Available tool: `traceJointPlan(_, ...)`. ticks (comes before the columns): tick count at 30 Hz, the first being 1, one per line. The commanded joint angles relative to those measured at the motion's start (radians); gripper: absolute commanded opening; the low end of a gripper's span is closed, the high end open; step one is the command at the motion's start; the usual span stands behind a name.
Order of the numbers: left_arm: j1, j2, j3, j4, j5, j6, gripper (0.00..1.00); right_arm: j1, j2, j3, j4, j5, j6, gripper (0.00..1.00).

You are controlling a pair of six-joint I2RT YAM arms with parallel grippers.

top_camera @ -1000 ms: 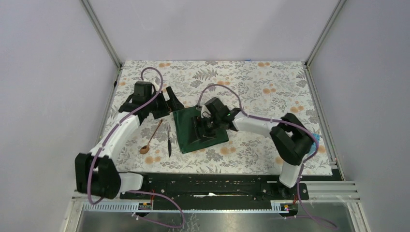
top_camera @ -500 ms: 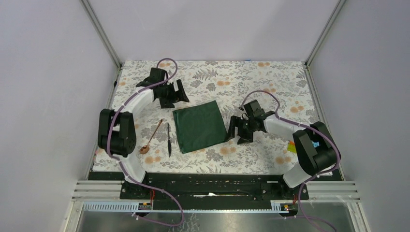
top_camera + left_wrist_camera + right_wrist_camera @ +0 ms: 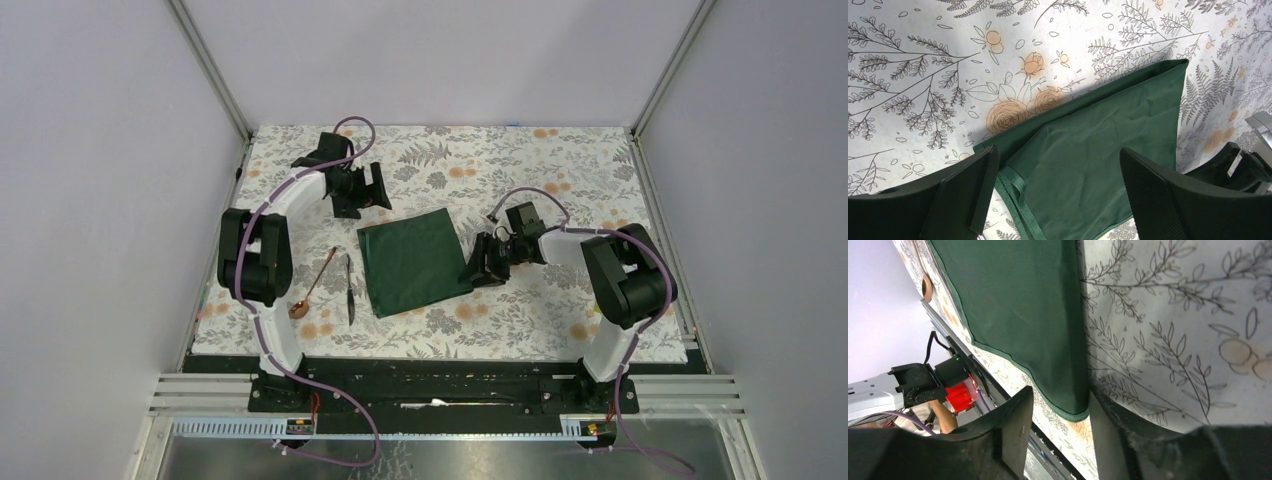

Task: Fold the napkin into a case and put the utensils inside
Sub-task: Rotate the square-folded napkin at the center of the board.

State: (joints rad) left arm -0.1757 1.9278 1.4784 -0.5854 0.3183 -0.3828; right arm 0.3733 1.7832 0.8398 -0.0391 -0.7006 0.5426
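My left pincer (image 3: 366, 202) hangs over the far left corner of the napkin (image 3: 413, 262). Its jaws are spread as wide as they go and they have hold of nothing. In the left wrist view both fingers (image 3: 965, 192) are clear of the cloth, and 2 layers show at that corner, with the upper one set back from the far edge.

My right pincer (image 3: 1060, 395) is down at the napkin's near right corner. Its jaws are about half apart, with 1 finger (image 3: 1015, 427) on either side of the corner. The hemmed edge lies flat in the gap between them, and they are not clamped on it. I cannot tell whether either finger is touching the cloth.

The napkin lies flat on the flowered tablecloth (image 3: 520, 160), about mid-table and turned a little askew. The knife (image 3: 350, 290) lies just beside its left edge, not touching it. The spoon (image 3: 312, 286) lies to the left of the knife, slanted, with its bowl toward the near edge. Both are out on the tablecloth and well away from either pincer.
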Motion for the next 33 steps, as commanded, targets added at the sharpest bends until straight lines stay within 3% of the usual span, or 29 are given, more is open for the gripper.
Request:
traceJointPlan(1, 0.004, -0.088, -0.009, 0.011, -0.007, 0.027, 0.95, -0.002, 0.067, 0.022, -0.004, 0.045, -0.077, 0.47)
traceJointPlan(8, 0.004, -0.121, -0.019, 0.009, 0.024, 0.029, 0.96, -0.002, 0.074, 0.105, -0.167, 0.132, -0.171, 0.17)
traceJointPlan(11, 0.004, -0.128, -0.026, 0.013, 0.041, 0.033, 0.96, -0.003, 0.112, 0.218, -0.372, 0.256, -0.246, 0.01)
traceJointPlan(15, 0.004, -0.140, -0.061, 0.014, 0.070, 0.029, 0.96, -0.002, 0.178, 0.408, -0.664, 0.651, -0.311, 0.00)
traceJointPlan(20, 0.002, -0.157, -0.170, 0.118, 0.178, -0.063, 0.95, -0.002, 0.293, 0.672, -0.782, 1.053, -0.432, 0.00)
traceJointPlan(22, -0.002, -0.178, -0.236, 0.198, 0.229, -0.121, 0.95, -0.003, 0.381, 0.810, -0.769, 1.106, -0.528, 0.00)
traceJointPlan(23, -0.007, -0.182, -0.259, 0.223, 0.234, -0.145, 0.95, -0.002, 0.427, 0.900, -0.776, 1.075, -0.573, 0.05)
traceJointPlan(26, -0.040, -0.173, -0.276, 0.241, 0.232, -0.163, 0.92, -0.001, 0.524, 1.128, -0.835, 1.069, -0.606, 0.44)
traceJointPlan(29, -0.069, -0.160, -0.256, 0.213, 0.165, -0.141, 0.91, -0.001, 0.495, 1.242, -0.895, 1.090, -0.564, 0.76)
traceJointPlan(31, -0.077, -0.124, -0.222, 0.199, 0.158, -0.130, 0.91, -0.010, 0.413, 1.215, -0.895, 1.082, -0.478, 0.84)
traceJointPlan(33, -0.076, -0.086, -0.199, 0.198, 0.175, -0.127, 0.89, -0.016, 0.315, 1.132, -0.879, 0.958, -0.396, 0.86)
